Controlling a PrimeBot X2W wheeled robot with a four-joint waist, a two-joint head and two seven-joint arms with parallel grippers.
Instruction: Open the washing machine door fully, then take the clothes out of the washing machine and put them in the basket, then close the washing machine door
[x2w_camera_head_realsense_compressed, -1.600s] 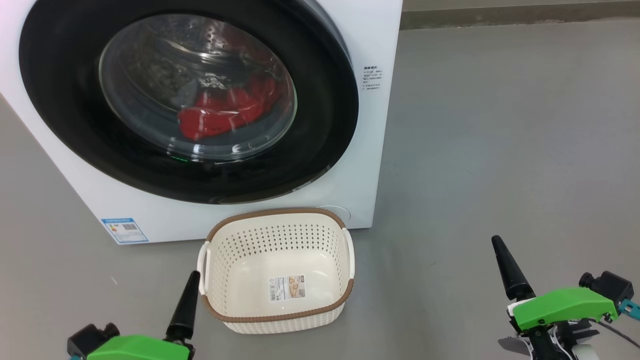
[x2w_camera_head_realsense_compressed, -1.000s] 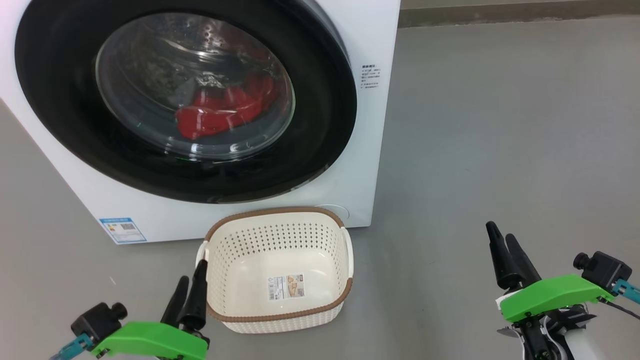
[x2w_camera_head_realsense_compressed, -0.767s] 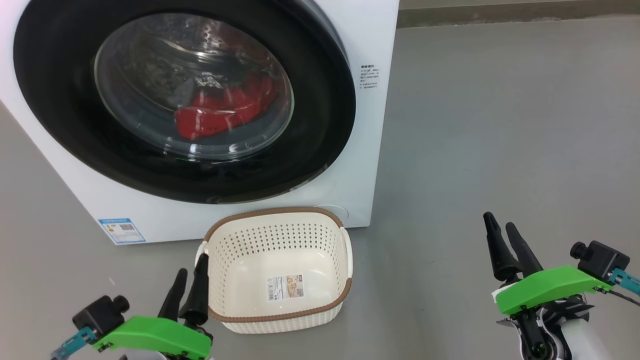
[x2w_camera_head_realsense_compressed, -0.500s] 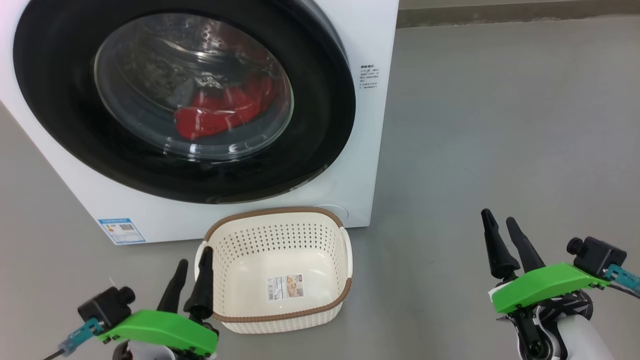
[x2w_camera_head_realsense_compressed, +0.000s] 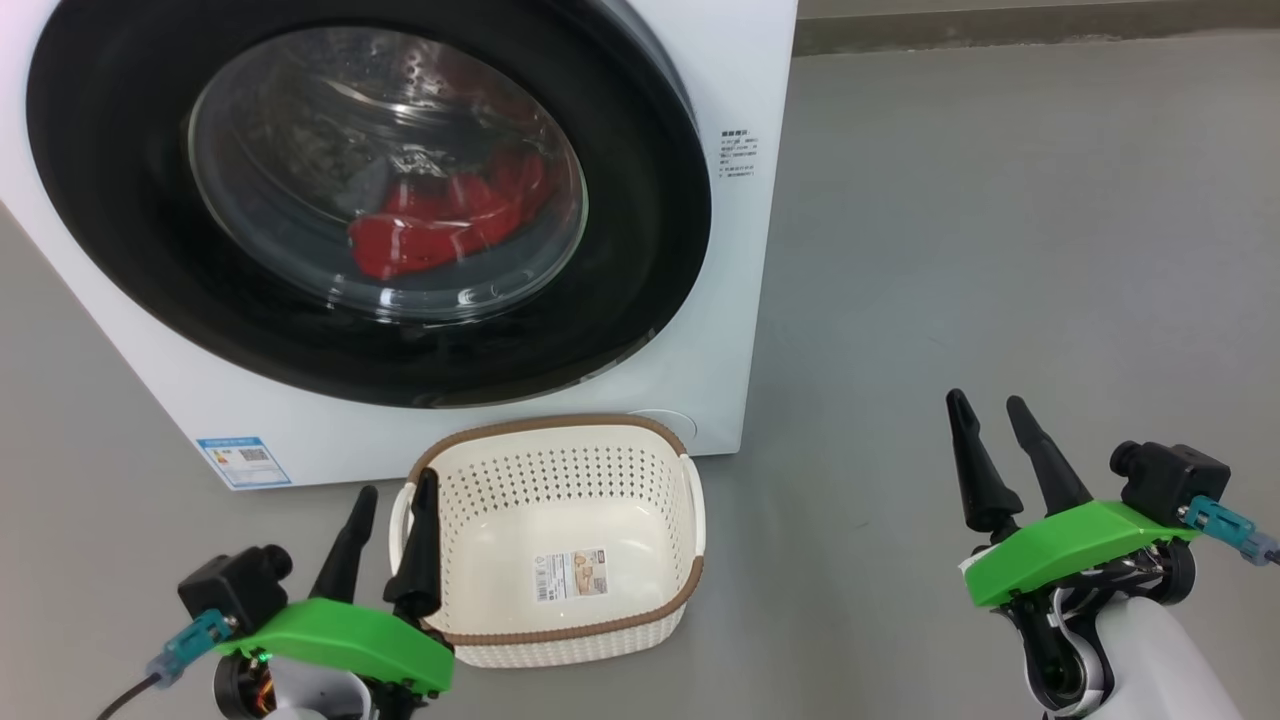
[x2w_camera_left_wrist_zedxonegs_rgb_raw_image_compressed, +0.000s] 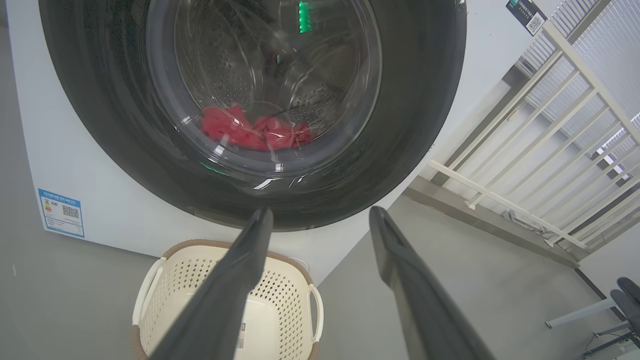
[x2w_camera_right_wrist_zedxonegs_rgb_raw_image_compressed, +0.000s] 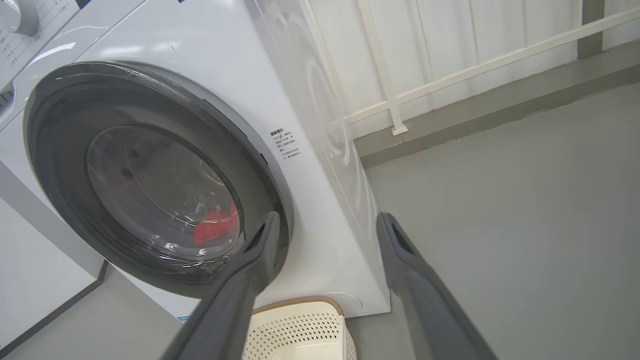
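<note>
- Grey floor (x2w_camera_head_realsense_compressed: 1000, 250): washing machine (x2w_camera_head_realsense_compressed: 740, 250) w/ door (x2w_camera_head_realsense_compressed: 640, 220) shut, red clothes (x2w_camera_head_realsense_compressed: 430, 235) inside.
- Basket (x2w_camera_head_realsense_compressed: 600, 480) just in front.
- L end effector (x2w_camera_head_realsense_compressed: 397, 482) spread beside basket; R end effector (x2w_camera_head_realsense_compressed: 985, 397) spread, well apart.

Lab-like test room: lone washing machine (x2w_camera_head_realsense_compressed: 745, 300) on bare grey floor (x2w_camera_head_realsense_compressed: 1000, 250), white railing (x2w_camera_right_wrist_zedxonegs_rgb_raw_image_compressed: 380, 65) along wall.

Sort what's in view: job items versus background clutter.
Job: big white boxy washing machine; its round black-rimmed glass door, shut; red fabric clothes inside; cream perforated plastic basket.
Bystanders: white metal railing; blue label sticker.
</note>
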